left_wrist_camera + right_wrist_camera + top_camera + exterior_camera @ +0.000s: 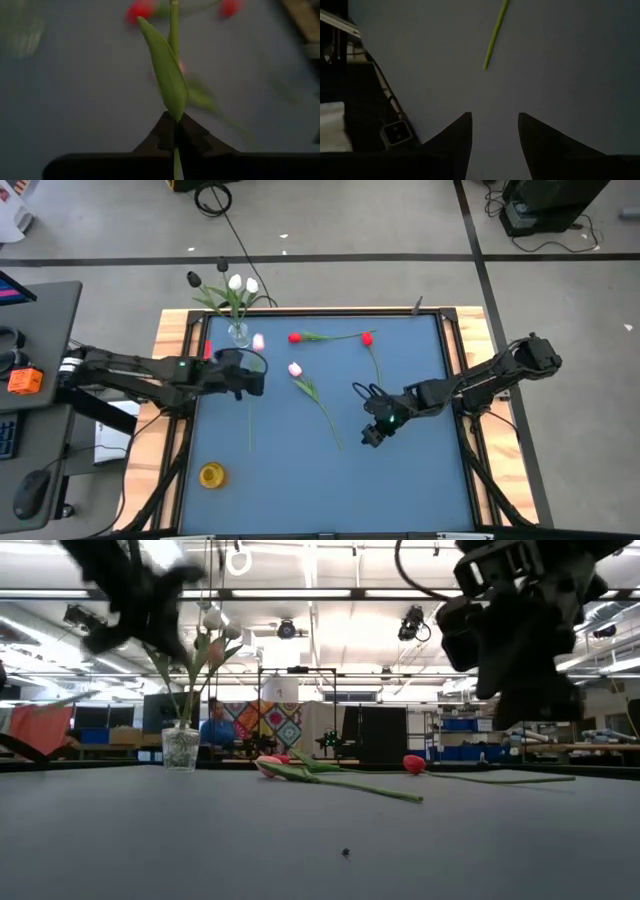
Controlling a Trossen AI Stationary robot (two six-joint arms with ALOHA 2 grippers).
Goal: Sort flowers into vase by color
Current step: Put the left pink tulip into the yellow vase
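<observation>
At the table's far left, my left gripper [250, 370] clamps a pink tulip's stem [173, 30] beside the glass vase [239, 333]; three tulips [330, 337] lie mid-table; my right gripper [372, 435] hovers, jaws apart, at right.

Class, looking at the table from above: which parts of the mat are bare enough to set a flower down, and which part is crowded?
Bare: the near strip between the yellow object and the right gripper, plus the mat's far right corner. Crowded: the far side, where the vase, red tulips, a pink tulip and the left gripper cluster.
</observation>
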